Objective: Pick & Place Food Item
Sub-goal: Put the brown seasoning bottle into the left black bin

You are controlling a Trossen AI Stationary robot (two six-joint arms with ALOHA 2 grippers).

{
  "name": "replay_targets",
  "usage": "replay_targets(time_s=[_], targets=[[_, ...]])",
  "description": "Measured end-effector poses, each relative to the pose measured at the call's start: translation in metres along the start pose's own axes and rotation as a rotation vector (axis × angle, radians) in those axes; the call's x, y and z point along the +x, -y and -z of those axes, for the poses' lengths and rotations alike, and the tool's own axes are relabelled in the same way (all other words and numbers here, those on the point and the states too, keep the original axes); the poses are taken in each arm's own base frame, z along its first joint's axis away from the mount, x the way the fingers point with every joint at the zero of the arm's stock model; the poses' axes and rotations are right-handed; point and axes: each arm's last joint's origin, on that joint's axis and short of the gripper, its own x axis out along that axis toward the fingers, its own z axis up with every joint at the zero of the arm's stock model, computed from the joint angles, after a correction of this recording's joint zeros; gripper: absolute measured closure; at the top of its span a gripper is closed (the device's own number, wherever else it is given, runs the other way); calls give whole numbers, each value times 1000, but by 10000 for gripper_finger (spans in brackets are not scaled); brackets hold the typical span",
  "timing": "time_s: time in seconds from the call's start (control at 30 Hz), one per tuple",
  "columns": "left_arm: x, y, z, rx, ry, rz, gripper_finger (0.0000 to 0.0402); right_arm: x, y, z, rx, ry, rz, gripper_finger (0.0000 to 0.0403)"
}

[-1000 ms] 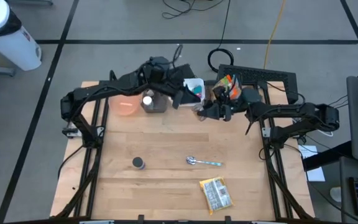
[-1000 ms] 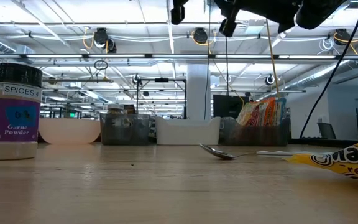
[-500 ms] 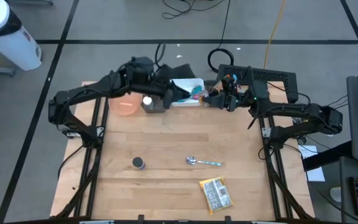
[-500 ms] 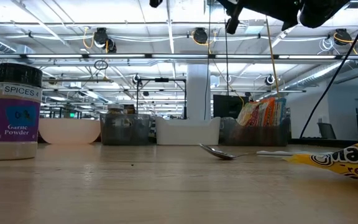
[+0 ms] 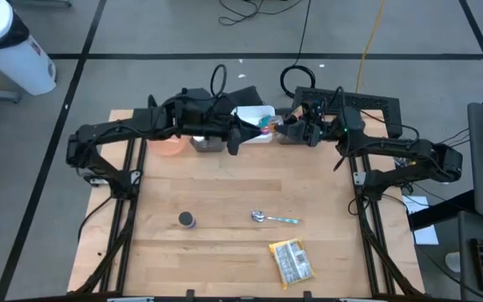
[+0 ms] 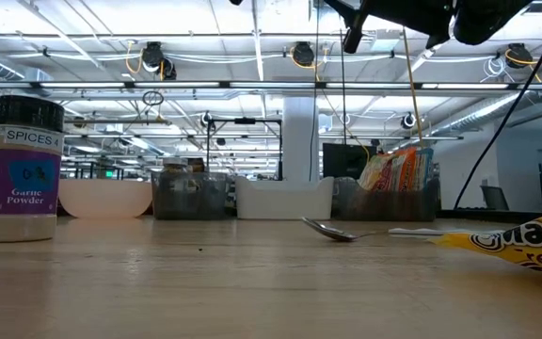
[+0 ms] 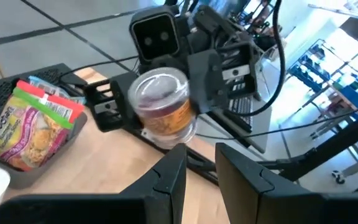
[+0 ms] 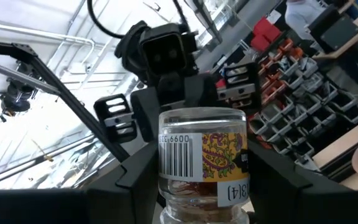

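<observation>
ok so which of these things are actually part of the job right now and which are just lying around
Part of the job:
- jar, held up by the right gripper
- left gripper, fingers apart, facing the jar

Just lying about:
- spoon
- garlic powder shaker
- yellow snack packet
- pink bowl
- noodle packets in the grey bin

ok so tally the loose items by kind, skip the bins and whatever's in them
jars: 2, the garlic powder jar on the table and the glass jar in the right gripper jaws
spoons: 1, the spoon
snack packets: 1, the snack packet
bowls: 1, the pink bowl
total: 5
</observation>
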Motion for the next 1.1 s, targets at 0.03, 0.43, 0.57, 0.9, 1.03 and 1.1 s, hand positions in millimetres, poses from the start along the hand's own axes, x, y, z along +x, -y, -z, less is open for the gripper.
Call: replay_targets(time_s=[0.03, 0.43, 0.57, 0.9, 1.03, 1.1], targets=[[2, 0, 0, 0, 4, 2, 309, 0, 0, 0, 0, 1, 1, 217], [25, -18, 7, -140, -50, -8, 268, -1, -1, -2, -26, 10, -12, 217], [30, -20, 8, -158, -60, 17, 218, -2, -1, -3, -36, 19, -10, 217], [48, -22, 14, -194, -24, 4, 151, -1, -1, -5, -72, 75, 10, 217], [59, -22, 14, -179, 19, 38, 149, 1, -3, -2, -84, 80, 11, 217], [63, -22, 15, -159, 36, 54, 149, 1, -4, -1, -87, 78, 8, 217]])
